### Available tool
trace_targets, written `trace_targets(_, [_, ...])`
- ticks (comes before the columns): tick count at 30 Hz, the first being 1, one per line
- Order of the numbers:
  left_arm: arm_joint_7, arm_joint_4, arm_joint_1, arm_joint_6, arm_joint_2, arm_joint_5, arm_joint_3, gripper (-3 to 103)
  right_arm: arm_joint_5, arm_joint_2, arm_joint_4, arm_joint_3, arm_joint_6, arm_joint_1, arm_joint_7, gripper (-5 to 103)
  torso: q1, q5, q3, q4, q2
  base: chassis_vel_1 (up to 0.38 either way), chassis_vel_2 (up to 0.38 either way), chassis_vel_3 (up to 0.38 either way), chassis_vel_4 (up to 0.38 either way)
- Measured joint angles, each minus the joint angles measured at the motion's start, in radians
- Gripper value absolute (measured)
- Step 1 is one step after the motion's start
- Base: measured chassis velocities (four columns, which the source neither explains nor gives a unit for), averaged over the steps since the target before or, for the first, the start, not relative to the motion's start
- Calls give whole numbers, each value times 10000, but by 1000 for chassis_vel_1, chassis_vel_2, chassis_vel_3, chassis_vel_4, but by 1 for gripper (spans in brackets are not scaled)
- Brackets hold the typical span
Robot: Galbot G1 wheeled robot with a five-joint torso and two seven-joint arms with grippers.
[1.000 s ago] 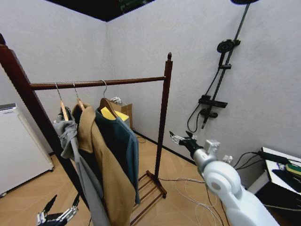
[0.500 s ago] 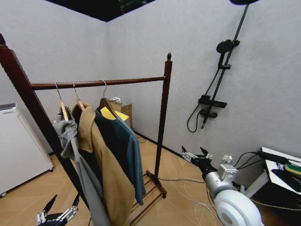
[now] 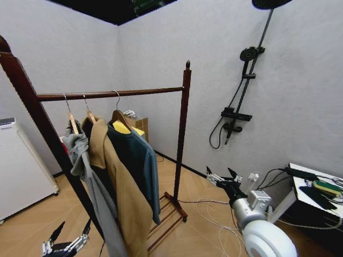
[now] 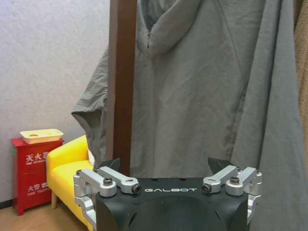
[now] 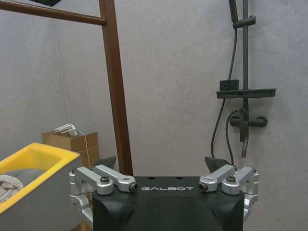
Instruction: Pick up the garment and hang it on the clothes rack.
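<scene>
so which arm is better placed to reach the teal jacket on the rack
Probably right. The right gripper hangs open beyond the rack's end post, the side where the teal jacket hangs outermost. The left gripper is low, facing the grey jacket.

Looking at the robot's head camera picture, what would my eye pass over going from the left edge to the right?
White appliance → grey hooded jacket → tan coat → teal garment → the clothes rack's right post → black shower stand → cluttered table at the right edge.
</scene>
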Motion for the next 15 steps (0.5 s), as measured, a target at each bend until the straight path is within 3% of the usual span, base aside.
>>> trace_targets(15, [2,0,-1,-1,0,0,0,100,-164,257,435,-5,3,-446,-40,100,2,0,0,-3,0,-8,-115,-114,-14])
